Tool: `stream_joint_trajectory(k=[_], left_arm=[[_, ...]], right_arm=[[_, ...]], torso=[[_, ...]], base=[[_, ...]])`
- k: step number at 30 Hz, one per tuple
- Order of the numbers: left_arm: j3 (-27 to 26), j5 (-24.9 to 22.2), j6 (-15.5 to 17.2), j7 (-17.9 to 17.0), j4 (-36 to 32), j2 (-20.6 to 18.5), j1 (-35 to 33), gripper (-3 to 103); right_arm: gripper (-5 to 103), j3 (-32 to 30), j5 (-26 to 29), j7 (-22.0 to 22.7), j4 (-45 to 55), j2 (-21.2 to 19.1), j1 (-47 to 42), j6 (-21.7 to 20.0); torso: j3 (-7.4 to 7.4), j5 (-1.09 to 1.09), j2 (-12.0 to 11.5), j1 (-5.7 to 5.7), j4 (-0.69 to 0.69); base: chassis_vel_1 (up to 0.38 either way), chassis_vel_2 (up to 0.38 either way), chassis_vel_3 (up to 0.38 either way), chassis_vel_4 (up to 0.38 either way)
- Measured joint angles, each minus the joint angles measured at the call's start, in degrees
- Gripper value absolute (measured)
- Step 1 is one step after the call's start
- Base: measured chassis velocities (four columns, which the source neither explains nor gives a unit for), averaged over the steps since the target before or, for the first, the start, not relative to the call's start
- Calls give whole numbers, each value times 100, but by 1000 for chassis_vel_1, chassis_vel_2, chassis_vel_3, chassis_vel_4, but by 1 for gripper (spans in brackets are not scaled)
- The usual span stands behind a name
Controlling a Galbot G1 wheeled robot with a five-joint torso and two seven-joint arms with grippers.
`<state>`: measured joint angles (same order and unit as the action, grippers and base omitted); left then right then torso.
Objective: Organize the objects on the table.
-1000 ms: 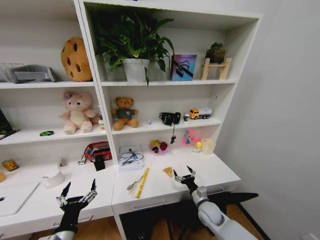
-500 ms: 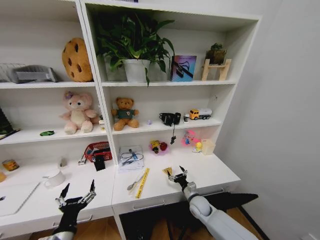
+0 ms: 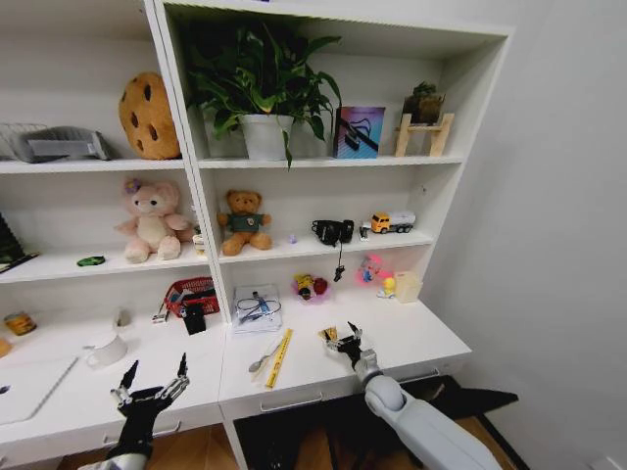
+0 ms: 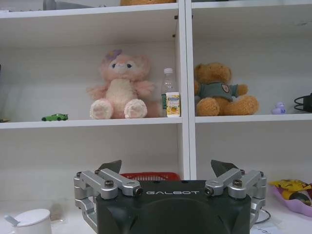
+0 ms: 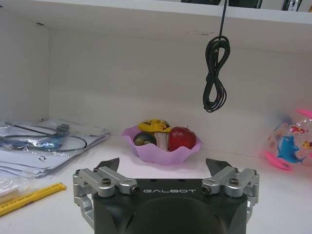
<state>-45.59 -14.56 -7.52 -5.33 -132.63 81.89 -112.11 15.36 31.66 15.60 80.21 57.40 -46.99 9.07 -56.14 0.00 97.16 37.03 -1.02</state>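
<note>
The long white table (image 3: 416, 338) runs under the shelf unit. My right gripper (image 3: 342, 336) hovers open just above it, beside a small yellow wedge (image 3: 327, 334). In the right wrist view the right gripper (image 5: 163, 165) holds nothing and faces a purple fruit bowl (image 5: 161, 146). A yellow ruler (image 3: 278, 357) and a spoon (image 3: 262, 359) lie to its left. My left gripper (image 3: 157, 368) stands open at the table's front edge, empty in the left wrist view (image 4: 167, 168). The silver-white laptop (image 3: 31, 388) lies at the far left. A green toy car (image 3: 91, 260) sits on the shelf above.
A red basket (image 3: 192, 292), a bag of cables (image 3: 258, 305), a white cup (image 3: 105, 350) and a pink toy (image 3: 371, 270) stand along the back of the desk. Plush toys, a potted plant (image 3: 263, 88) and a toy truck (image 3: 392, 222) fill the shelves. Bare desk lies right of my right gripper.
My right gripper has moved left and farther in over the desk, ending beside the yellow wedge. The left gripper has barely moved.
</note>
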Motion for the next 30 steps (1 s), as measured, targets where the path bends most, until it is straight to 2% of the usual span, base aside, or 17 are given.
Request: stream_joint_trajectory(k=[1,2,8,17,19,20,22,25,28,29,30], left_arm=[[-9,-7,0,0,0,-6,-1,100],[-18,-18,0,0,-1,-9,-3,100],[-13,-24,0,0,-5,9,-8,100],[25,5,-13,9,-5,44,-34,100],[18,5,-29,13,2,45,-45,100],[18,5,-29,13,2,45,-45,100],[13,5,-50,23,26,54,-63,100],[6,5,-66,26,43,64,-67,100],[-23,-8,-84,33,53,76,-71,100],[-23,-8,-84,33,53,76,-71,100],[-43,-28,-88,34,59,75,-70,100]], right_arm=[[99,31,18,0,-6,0,46,-10],[92,87,36,2,-13,1,87,-20],[85,223,105,84,24,-12,70,-106],[91,288,318,195,11,-27,78,-270],[83,342,429,222,-55,-19,185,-330],[83,342,429,222,-55,-19,185,-330],[73,413,554,261,-75,-15,315,-403],[67,449,645,307,-73,-9,385,-453],[50,475,866,467,32,-3,399,-599],[50,475,866,467,32,-3,399,-599],[45,477,891,505,87,-23,293,-658]], torso=[[0,0,0,0,1],[1,-1,1,-1,1],[1,0,1,-1,1],[1,0,1,-1,0],[1,0,1,-2,1],[1,0,1,-2,1],[1,0,1,-2,0],[1,0,1,-2,1],[1,0,1,-1,2],[1,0,1,-1,2],[1,0,1,-1,1]], base=[[0,0,0,0],[0,0,0,0],[0,0,0,0],[0,0,0,0],[0,0,0,0],[0,0,0,0],[0,0,0,0],[0,0,0,0],[0,0,0,0],[0,0,0,0],[0,0,0,0]])
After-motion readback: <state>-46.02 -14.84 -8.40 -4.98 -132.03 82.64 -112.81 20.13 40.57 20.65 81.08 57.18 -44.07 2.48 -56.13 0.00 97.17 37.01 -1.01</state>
